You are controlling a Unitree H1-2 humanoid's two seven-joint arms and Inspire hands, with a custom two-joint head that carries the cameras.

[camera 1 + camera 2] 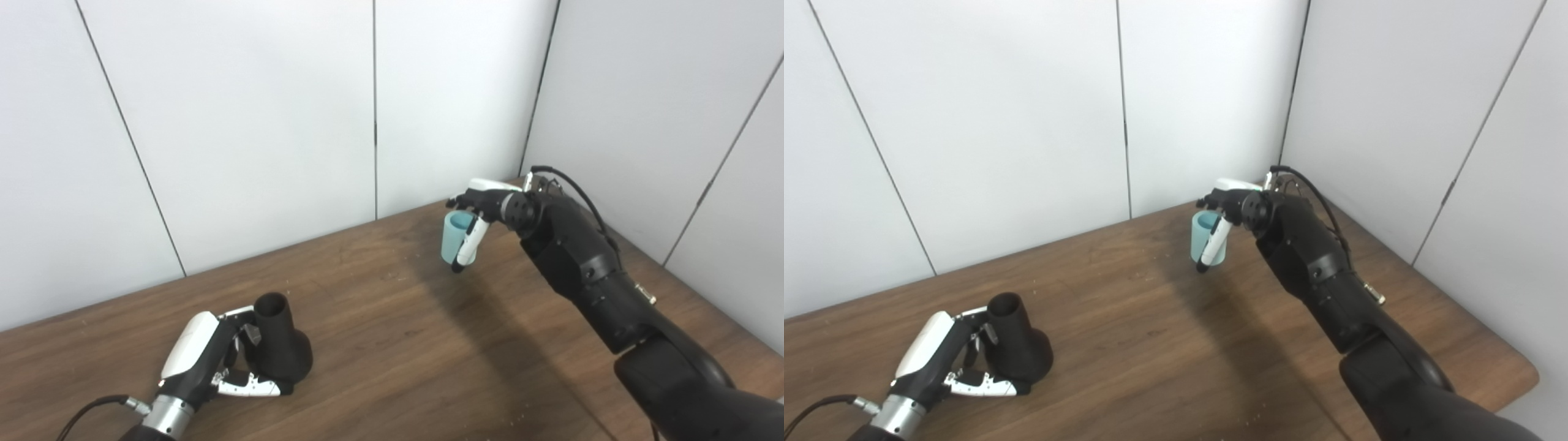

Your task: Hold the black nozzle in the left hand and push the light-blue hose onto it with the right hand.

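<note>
The black nozzle (280, 338) stands upright on the wooden table (392, 343) at the front left, its narrow open end up. My left hand (211, 355) is wrapped around its left side and base, fingers closed on it. The light-blue hose (455, 238), a short tube, is held upright in my right hand (484, 214) near the table's far right corner, its lower end close to the tabletop. The two pieces are far apart. The same scene shows in the right eye view, with the nozzle (1015, 343) and hose (1205, 239).
White wall panels (257, 122) close the table at the back and right. The table's right edge (1519, 367) runs behind my right arm. Bare wood lies between the two hands.
</note>
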